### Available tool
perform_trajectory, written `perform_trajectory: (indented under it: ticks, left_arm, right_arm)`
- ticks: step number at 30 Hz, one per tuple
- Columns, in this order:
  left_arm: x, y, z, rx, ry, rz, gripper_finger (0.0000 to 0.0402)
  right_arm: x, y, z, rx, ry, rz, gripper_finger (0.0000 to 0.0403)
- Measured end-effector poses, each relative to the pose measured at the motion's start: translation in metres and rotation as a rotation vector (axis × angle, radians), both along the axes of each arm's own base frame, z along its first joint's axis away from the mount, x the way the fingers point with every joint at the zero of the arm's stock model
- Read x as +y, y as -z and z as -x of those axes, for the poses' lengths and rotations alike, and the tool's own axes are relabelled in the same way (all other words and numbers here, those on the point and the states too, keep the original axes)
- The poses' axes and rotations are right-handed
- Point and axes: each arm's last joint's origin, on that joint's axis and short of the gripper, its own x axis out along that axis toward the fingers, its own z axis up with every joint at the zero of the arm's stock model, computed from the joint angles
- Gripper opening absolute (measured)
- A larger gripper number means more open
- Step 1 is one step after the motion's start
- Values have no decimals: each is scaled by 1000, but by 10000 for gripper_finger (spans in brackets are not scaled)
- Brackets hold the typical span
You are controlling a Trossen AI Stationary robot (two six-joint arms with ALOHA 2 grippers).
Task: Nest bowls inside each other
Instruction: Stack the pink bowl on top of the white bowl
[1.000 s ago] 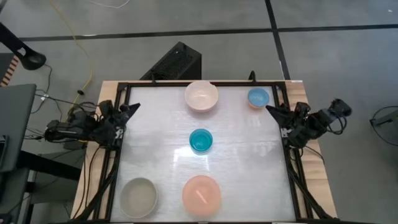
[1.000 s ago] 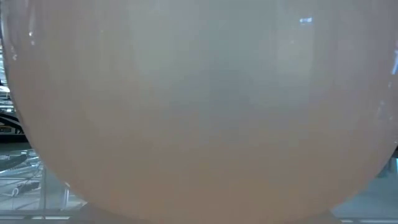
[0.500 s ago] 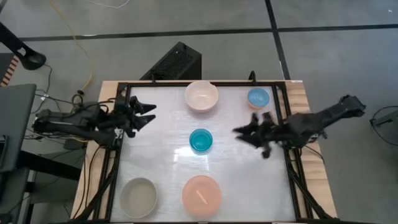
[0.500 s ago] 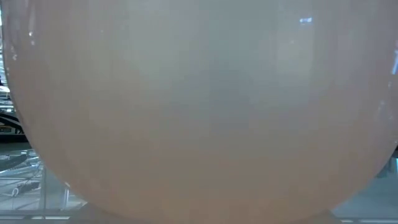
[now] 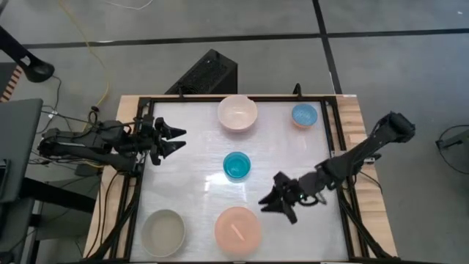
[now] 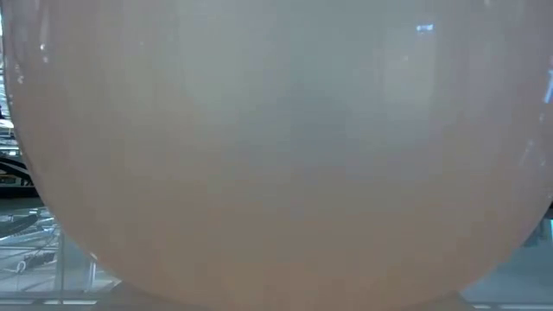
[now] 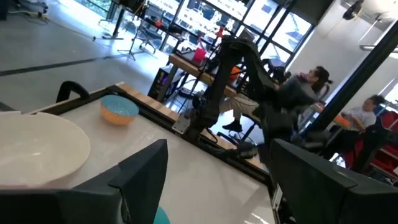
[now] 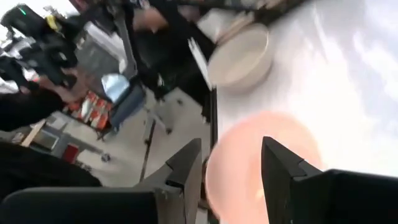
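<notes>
Five bowls rest upright on their bases on the white table. The pale pink-white bowl (image 5: 237, 113) and the small light blue bowl with an orange outside (image 5: 304, 115) stand at the far edge. The small teal bowl (image 5: 237, 166) sits mid-table. The salmon-pink bowl (image 5: 237, 229) and the grey-beige bowl (image 5: 163, 232) stand at the near edge. My right gripper (image 5: 272, 206) hovers open just right of and beyond the salmon bowl (image 8: 249, 158). My left gripper (image 5: 178, 139) hangs open over the table's left part, touching nothing.
A black frame (image 5: 141, 183) runs around the table. The salmon bowl (image 6: 276, 155) fills the low view. In the left wrist view the pale bowl (image 7: 37, 149) and the blue-orange bowl (image 7: 119, 109) lie ahead, and people sit in the room beyond.
My right gripper has swung from the table's right edge toward its near edge and middle, ending beside the salmon-pink bowl. My left gripper has come out from the left edge a short way over the table and risen. No bowl has moved.
</notes>
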Motion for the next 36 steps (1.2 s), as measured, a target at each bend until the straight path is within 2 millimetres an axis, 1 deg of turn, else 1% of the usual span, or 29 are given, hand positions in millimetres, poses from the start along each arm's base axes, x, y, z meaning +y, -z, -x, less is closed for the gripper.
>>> perform_trajectory:
  ticks: [4,9,14,17,20,25,34,36]
  left_arm:
    - [0,0,0,3,-1,-3,272]
    - [0,1,0,6,-2,-4,272]
    - [0,1,0,10,-4,-3,272]
    - [0,1,0,10,-4,-2,272]
    - [0,1,0,10,-6,-1,272]
    - [0,1,0,9,-12,2,272]
    - [0,1,0,11,-18,1,272]
    - [0,2,0,17,-18,0,272]
  right_arm:
    - [16,22,-5,103,-12,-20,134]
    - [25,41,-10,180,-10,-13,134]
    - [27,59,-18,237,12,3,134]
    - [25,72,-24,287,39,11,134]
    - [23,81,-29,313,56,21,134]
    - [18,88,-34,349,89,17,134]
    - [12,89,-37,350,107,7,134]
    - [13,92,-39,356,100,6,134]
